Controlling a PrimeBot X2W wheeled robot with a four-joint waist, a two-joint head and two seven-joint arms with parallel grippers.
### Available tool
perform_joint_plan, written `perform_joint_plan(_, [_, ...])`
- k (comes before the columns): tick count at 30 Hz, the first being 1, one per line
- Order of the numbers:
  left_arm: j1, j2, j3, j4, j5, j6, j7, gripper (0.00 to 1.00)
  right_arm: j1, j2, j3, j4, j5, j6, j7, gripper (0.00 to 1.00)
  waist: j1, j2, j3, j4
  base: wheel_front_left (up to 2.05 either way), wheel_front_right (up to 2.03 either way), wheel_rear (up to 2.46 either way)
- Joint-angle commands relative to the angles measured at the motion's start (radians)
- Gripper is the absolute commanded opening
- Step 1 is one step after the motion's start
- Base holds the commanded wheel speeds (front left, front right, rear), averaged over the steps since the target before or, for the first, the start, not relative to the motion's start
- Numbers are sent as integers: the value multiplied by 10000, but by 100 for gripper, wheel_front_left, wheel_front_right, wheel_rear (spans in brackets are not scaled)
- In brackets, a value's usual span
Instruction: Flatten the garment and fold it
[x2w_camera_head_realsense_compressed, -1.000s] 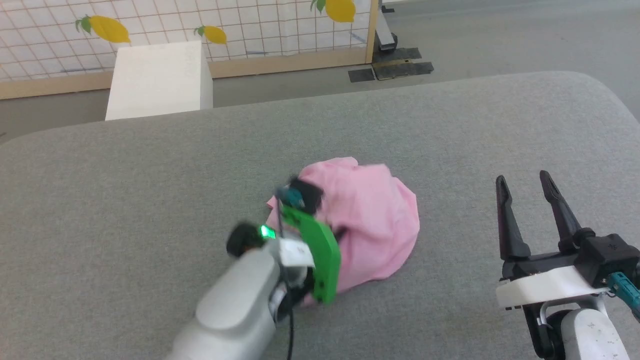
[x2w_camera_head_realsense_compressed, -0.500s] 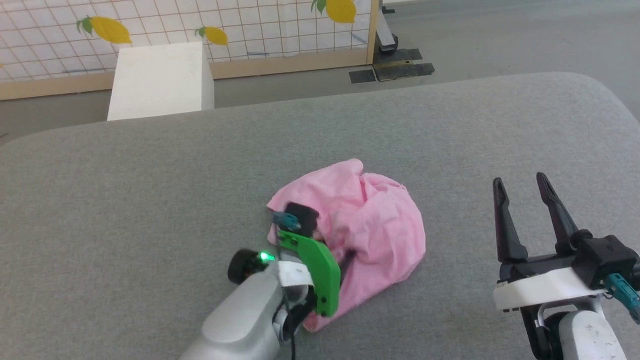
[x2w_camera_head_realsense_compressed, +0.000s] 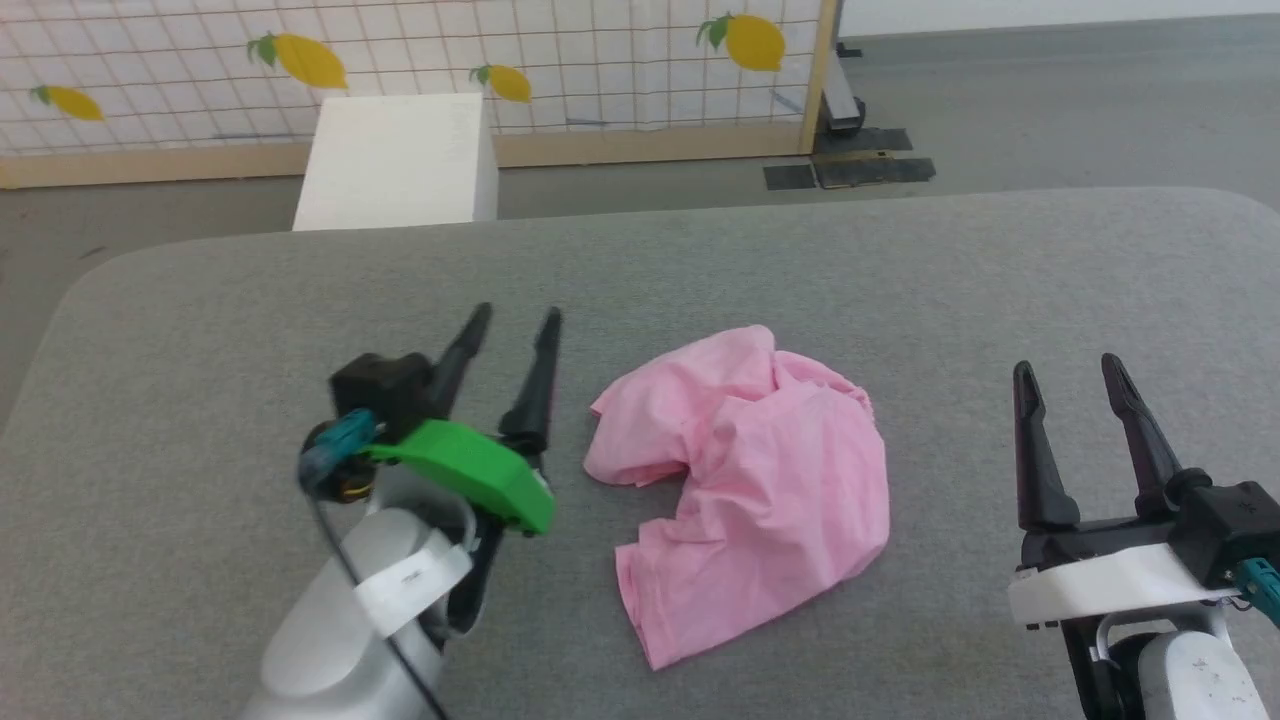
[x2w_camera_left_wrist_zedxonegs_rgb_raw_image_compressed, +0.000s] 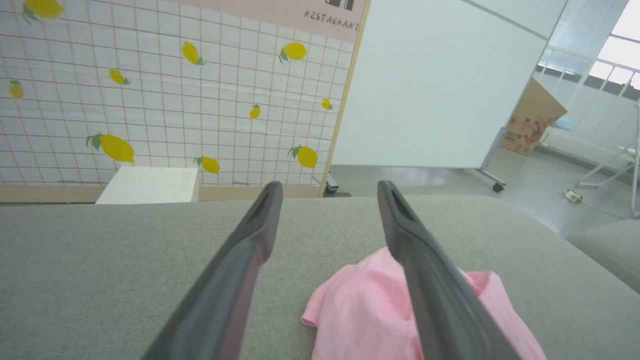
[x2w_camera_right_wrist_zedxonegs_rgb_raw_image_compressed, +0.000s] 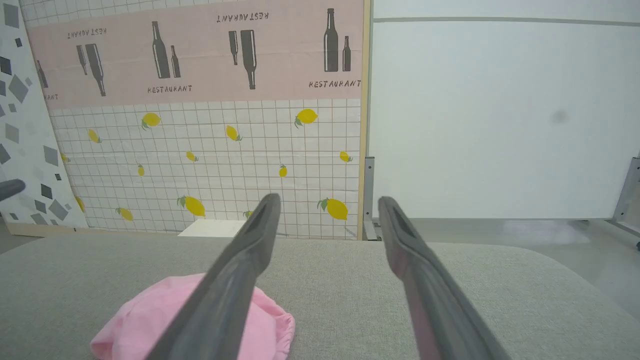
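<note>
The light pink garment (x2w_camera_head_realsense_compressed: 745, 480) lies crumpled in a loose heap on the grey padded surface (x2w_camera_head_realsense_compressed: 700, 260), near its middle. My left gripper (x2w_camera_head_realsense_compressed: 515, 325) is open, just left of the cloth and apart from it, holding nothing. In the left wrist view the garment (x2w_camera_left_wrist_zedxonegs_rgb_raw_image_compressed: 360, 310) sits low and right, partly behind the right finger (x2w_camera_left_wrist_zedxonegs_rgb_raw_image_compressed: 425, 280). My right gripper (x2w_camera_head_realsense_compressed: 1068, 368) stands open well to the right of the cloth, fingers empty. The right wrist view has the garment (x2w_camera_right_wrist_zedxonegs_rgb_raw_image_compressed: 145, 320) at the lower left, behind the left finger (x2w_camera_right_wrist_zedxonegs_rgb_raw_image_compressed: 235, 280).
A white box (x2w_camera_head_realsense_compressed: 398, 160) stands on the floor beyond the surface's far edge. Behind it runs a tiled screen with lemon prints (x2w_camera_head_realsense_compressed: 560, 50) on a wooden frame. Dark mats (x2w_camera_head_realsense_compressed: 850, 170) lie on the floor at the back right.
My left gripper has let go of the garment and drawn back to its left, now open. The cloth has dropped and spread lower. The head camera has shifted a little; the right gripper held still.
</note>
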Motion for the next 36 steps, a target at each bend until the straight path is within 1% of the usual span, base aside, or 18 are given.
perform_joint_plan(1, [428,97,336,-430,228,82,-69,100,111,-1,-22,-52,-43,-15,-49,100,0,-1,-65,205,0,0,0])
perform_joint_plan(4, [1189,83,1134,-1225,620,15,-73,100,125,-1,-63,-72,-44,-15,-49,100,0,-1,-80,325,0,0,0])
perform_joint_plan(7, [2001,-111,2005,-1833,1094,-66,-75,100,158,-1,-75,-52,-51,-15,-49,100,0,-1,-143,414,0,0,0])
perform_joint_plan(10, [2702,-363,2715,-2232,1608,-222,-76,100,215,-1,-45,-31,-72,-15,-49,100,0,-1,-191,483,0,0,0])
perform_joint_plan(14, [3334,-660,3385,-2511,2260,-461,-76,100,274,-1,48,41,-153,-15,-49,100,0,-1,-237,550,0,0,0])
perform_joint_plan(20, [3876,-993,4050,-2559,2948,-670,-77,100,389,-1,95,122,-144,-15,-49,100,0,-1,-255,598,0,0,0])
perform_joint_plan(29, [4042,-1312,4451,-2554,3517,-897,-77,100,400,-1,148,164,-51,-15,-49,100,0,-1,-190,647,0,0,0])
perform_joint_plan(36, [4045,-1394,4541,-2465,3629,-973,-77,100,410,-1,180,188,-18,-15,-49,100,0,-1,-221,634,0,0,0])
